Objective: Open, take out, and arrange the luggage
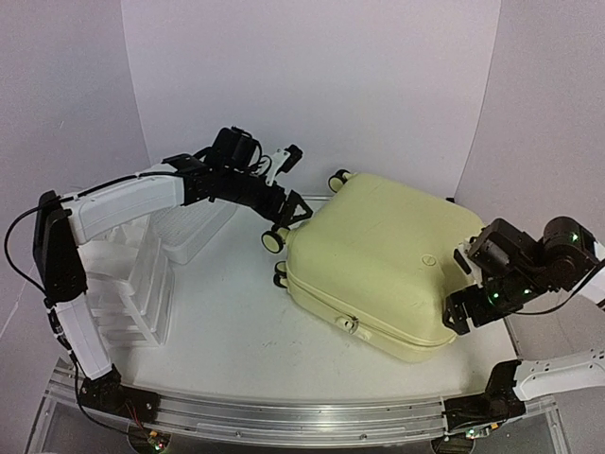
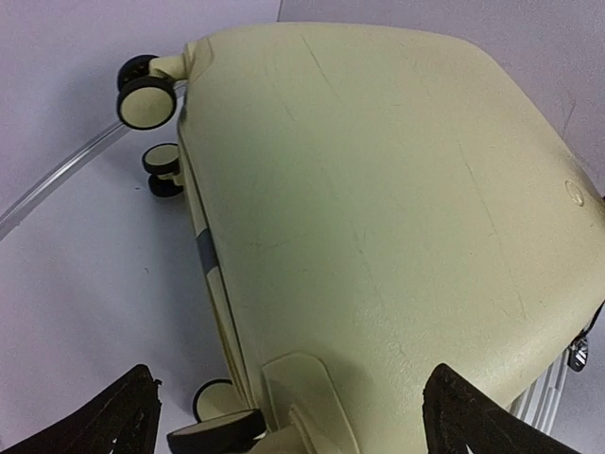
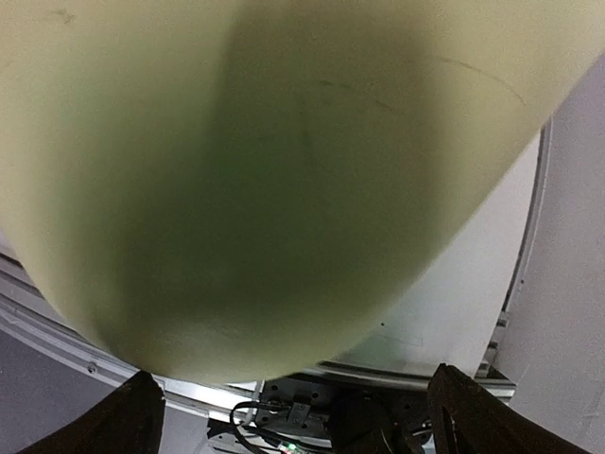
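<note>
Top view: large pale yellow hard-shell suitcase (image 1: 378, 265) lies flat on white desk (image 1: 227, 331), lid shut. Zip seam w/ metal puller (image 1: 352, 325) on its near side, black-and-cream wheels (image 1: 274, 240) at its left end. Only this view shows white mesh plastic basket (image 1: 194, 227) and white plastic drawer organiser (image 1: 132, 284), both left of suitcase, apart from it.

L wrist view adds fine scratches on shell and grey strip (image 2: 205, 253) along side seam. R wrist view: blurred shell close up, metal rail (image 3: 66, 345) below it.

L arm arched high, forearm reaching across to wheel end. Left pincer (image 1: 291, 210) spread wide, wheel corner btwn fingers (image 2: 113, 416), no contact seen. R arm folded, wrist bent inward. Right pincer (image 1: 463, 312) spread wide at suitcase's near-right corner, gripping nothing.
</note>
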Motion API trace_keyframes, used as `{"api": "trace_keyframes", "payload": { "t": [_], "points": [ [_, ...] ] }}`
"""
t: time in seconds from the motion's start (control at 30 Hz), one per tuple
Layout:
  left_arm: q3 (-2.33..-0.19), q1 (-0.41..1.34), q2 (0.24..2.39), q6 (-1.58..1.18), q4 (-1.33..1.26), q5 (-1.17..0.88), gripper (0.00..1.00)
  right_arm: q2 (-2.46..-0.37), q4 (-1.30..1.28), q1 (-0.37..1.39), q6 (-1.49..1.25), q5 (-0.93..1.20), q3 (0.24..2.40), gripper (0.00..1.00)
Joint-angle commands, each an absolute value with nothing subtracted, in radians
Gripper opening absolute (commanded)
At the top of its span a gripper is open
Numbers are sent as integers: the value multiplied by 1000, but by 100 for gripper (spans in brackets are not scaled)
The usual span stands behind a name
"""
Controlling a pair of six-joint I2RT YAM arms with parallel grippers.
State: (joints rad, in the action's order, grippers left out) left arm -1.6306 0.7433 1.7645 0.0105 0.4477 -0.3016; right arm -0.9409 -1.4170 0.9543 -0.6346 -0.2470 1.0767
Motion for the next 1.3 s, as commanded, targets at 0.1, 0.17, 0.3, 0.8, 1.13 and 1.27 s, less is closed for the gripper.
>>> {"api": "trace_keyframes", "payload": {
  "t": [0.1, 0.17, 0.3, 0.8, 1.13, 1.27],
  "points": [
    [-1765, 754, 1885, 9, 499, -478, 94, -972, -1332, 672, -522, -203, 1122, 98],
    [-1747, 759, 1888, -18, 499, -492, 93, -996, -1239, 573, -483, -37, 1108, 98],
    [-1653, 765, 1851, -49, 497, -524, 90, -1065, -1065, 371, -438, 331, 1088, 98],
    [-1260, 828, 1555, -201, 322, -502, 84, -1488, -941, 193, -292, 526, 1404, 98],
    [-1231, 898, 1427, -232, 330, -441, 85, -1249, -1390, 406, -266, -44, 1454, 98],
    [-1238, 901, 1357, -171, 394, -343, 87, -1099, -1321, 507, -364, 157, 1283, 98]
  ]
}}
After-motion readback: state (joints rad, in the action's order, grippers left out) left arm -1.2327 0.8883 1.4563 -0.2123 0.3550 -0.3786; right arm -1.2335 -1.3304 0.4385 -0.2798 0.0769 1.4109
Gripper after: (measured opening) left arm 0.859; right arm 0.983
